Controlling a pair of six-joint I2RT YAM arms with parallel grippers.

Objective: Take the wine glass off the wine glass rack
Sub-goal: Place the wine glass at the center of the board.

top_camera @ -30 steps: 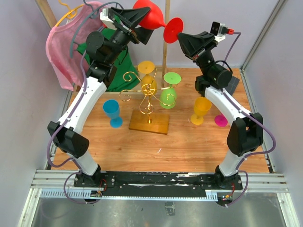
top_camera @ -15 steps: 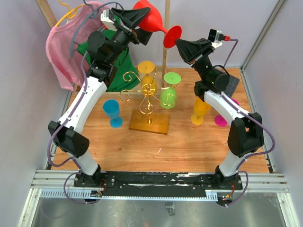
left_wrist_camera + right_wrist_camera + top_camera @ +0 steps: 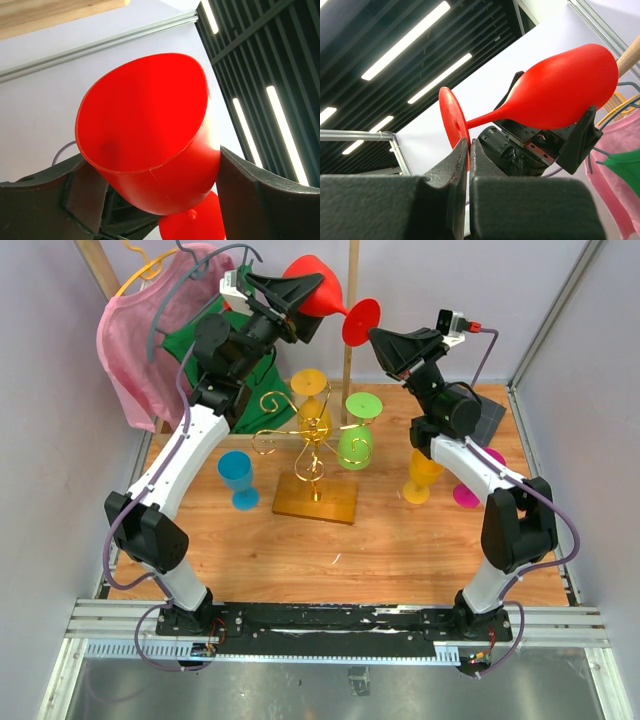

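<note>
A red wine glass [image 3: 318,287] is held high above the table, lying sideways. My left gripper [image 3: 303,292] is shut on its bowl [image 3: 150,125], with a finger [image 3: 85,195] on each side. My right gripper [image 3: 374,335] is shut on the rim of its round foot [image 3: 451,117]; the stem and bowl [image 3: 565,90] show beyond it. The wine glass rack [image 3: 308,440], gold wire on a square wood base [image 3: 315,500], stands mid-table below. A yellow glass [image 3: 312,410] and a green glass [image 3: 355,443] hang on it.
A blue glass [image 3: 237,480] stands left of the rack, an orange-yellow glass [image 3: 424,472] and a magenta glass [image 3: 467,493] to its right. A wooden frame [image 3: 350,330] with pink [image 3: 135,340] and green [image 3: 250,370] clothes stands at the back left. Side walls hem the table.
My right gripper has moved down slightly, still at the red glass's foot. My left gripper has shifted slightly right, and the glass's foot has dropped a little.
</note>
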